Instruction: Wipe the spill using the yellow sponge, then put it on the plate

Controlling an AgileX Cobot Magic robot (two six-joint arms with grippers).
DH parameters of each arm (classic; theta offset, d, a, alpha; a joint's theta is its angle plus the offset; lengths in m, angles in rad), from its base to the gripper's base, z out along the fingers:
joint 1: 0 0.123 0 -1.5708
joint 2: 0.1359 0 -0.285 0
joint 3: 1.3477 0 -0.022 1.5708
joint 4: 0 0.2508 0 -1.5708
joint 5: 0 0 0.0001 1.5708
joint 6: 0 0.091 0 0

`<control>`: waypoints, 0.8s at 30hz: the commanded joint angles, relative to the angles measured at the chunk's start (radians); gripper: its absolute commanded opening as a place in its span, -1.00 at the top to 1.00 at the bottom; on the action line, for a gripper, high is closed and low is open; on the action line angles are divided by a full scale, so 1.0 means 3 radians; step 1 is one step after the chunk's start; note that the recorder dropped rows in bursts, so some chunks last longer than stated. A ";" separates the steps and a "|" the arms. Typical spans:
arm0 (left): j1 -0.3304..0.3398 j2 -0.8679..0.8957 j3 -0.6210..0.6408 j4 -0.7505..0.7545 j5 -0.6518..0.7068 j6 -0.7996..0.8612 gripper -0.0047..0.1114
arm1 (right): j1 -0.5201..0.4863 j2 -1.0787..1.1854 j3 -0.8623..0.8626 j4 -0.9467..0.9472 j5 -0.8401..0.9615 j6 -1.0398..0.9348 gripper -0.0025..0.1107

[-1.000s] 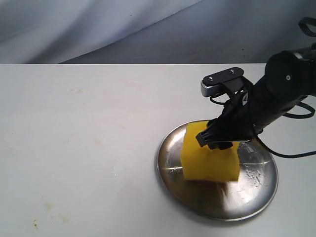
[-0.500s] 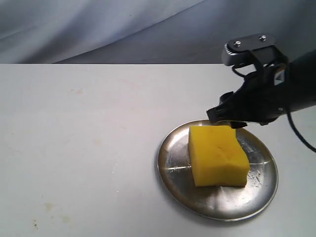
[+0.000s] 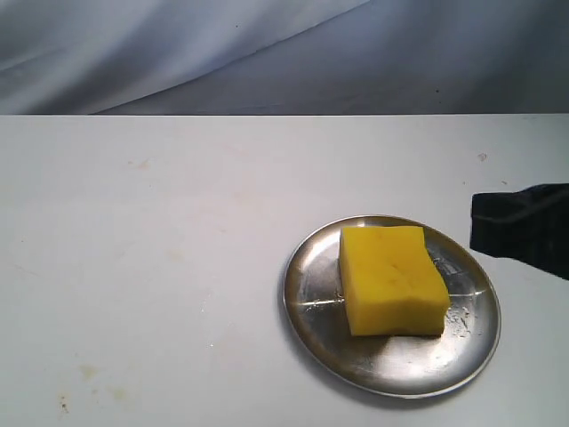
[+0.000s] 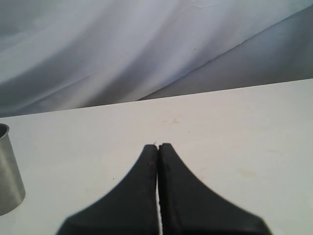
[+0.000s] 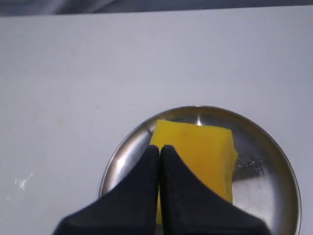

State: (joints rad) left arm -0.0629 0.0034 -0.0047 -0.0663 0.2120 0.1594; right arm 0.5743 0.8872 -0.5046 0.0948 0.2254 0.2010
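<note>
The yellow sponge [image 3: 392,277] lies flat on the silver plate [image 3: 311,298], alone and untouched. The right wrist view looks down on the same sponge [image 5: 205,149] and plate [image 5: 274,166], with my right gripper [image 5: 159,148] shut and empty above them. In the exterior view only a dark blurred part of the right arm [image 3: 524,227] shows at the right edge. My left gripper [image 4: 157,146] is shut on nothing over bare white table, and it is out of the exterior view. No spill is visible anywhere on the table.
A grey metal cylinder [image 4: 7,171] stands at the edge of the left wrist view. The white table [image 3: 160,267] carries faint tan stains near its front left. A grey-blue cloth backdrop [image 3: 267,53] hangs behind the table.
The right gripper let go of the sponge on the plate, lifted and pulled back to the right, almost out of the exterior view. The sponge now rests free.
</note>
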 commanded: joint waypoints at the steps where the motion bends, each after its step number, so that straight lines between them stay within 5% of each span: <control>1: -0.0021 -0.0011 0.0016 -0.0008 -0.0022 0.0001 0.92 | -0.0155 -0.0383 0.0430 -0.0003 -0.0565 0.0213 0.96; 12: -0.0021 -0.0011 0.0016 -0.0008 -0.0022 0.0001 0.92 | -0.1064 -0.1106 0.1365 0.0126 -0.1304 -0.0314 0.96; 24: -0.0021 -0.0011 0.0016 -0.0008 -0.0022 0.0001 0.92 | -0.1419 -0.2278 0.1682 0.0218 -0.1243 -0.1018 0.96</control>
State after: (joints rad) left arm -0.0629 0.0034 -0.0047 -0.0663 0.2120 0.1594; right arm 0.1794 0.2595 -0.0066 0.1552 -0.1718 -0.0671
